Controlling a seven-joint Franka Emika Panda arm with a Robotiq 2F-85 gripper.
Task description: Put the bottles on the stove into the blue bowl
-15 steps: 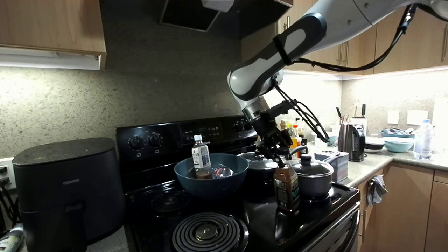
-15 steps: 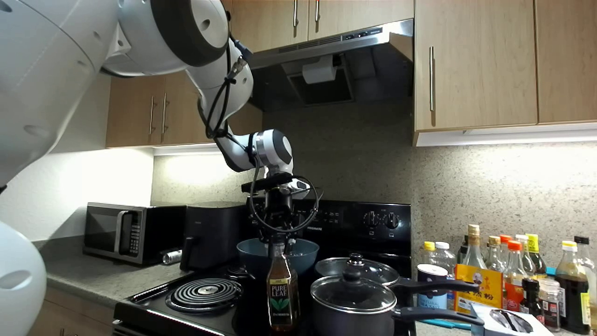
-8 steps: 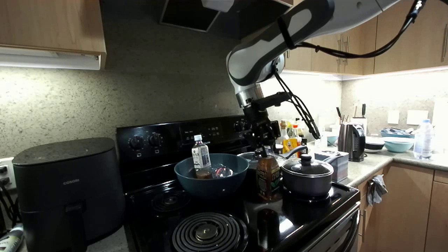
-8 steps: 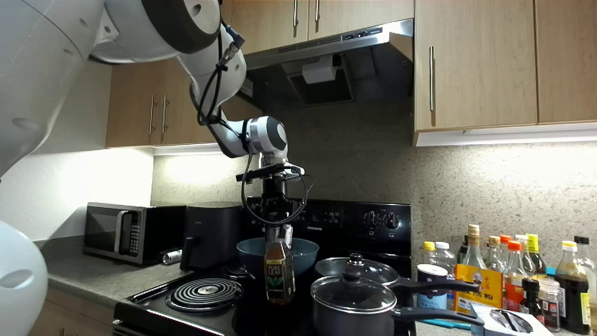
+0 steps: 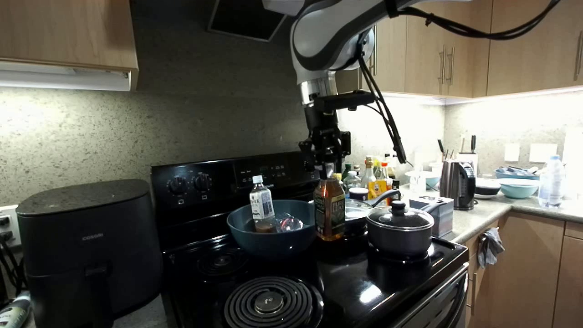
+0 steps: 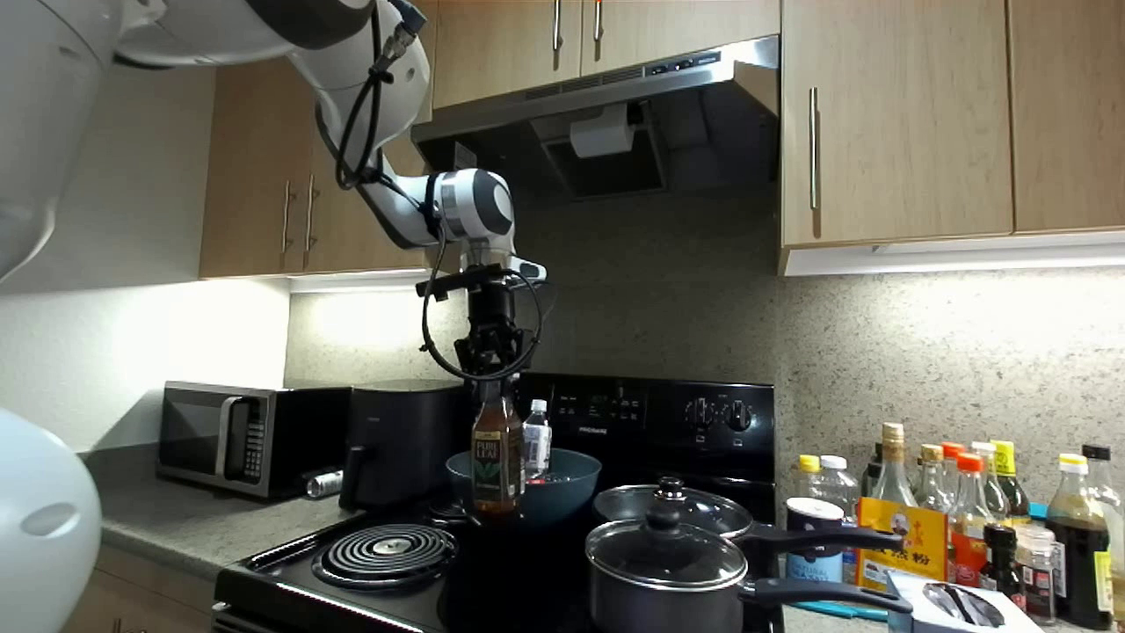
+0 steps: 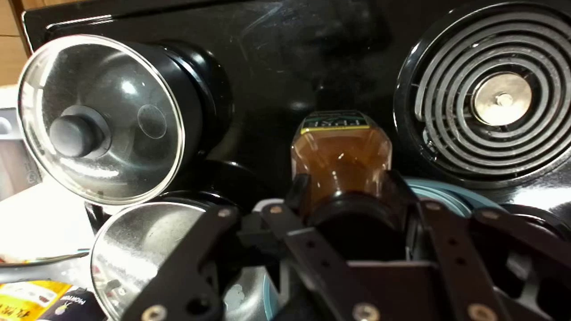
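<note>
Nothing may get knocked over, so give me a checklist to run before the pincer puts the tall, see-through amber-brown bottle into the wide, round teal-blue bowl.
1. Grip: pincer shut on the neck of the amber-brown bottle. Ok.
2. Lift: bottle off the glossy black coil-burner stove. Ok.
3. Height: bottle's base above the rim of the teal-blue bowl. Not ok; it appears lower in both exterior views.
4. Position: bottle over the bowl. Not ok; it hangs beside the rim.
5. Clearance: gap to the round dark grey saucepan. Ok.
6. Landing room: space next to the white-capped clear plastic bottle. Cannot tell; the bowl's floor is hidden.
</note>
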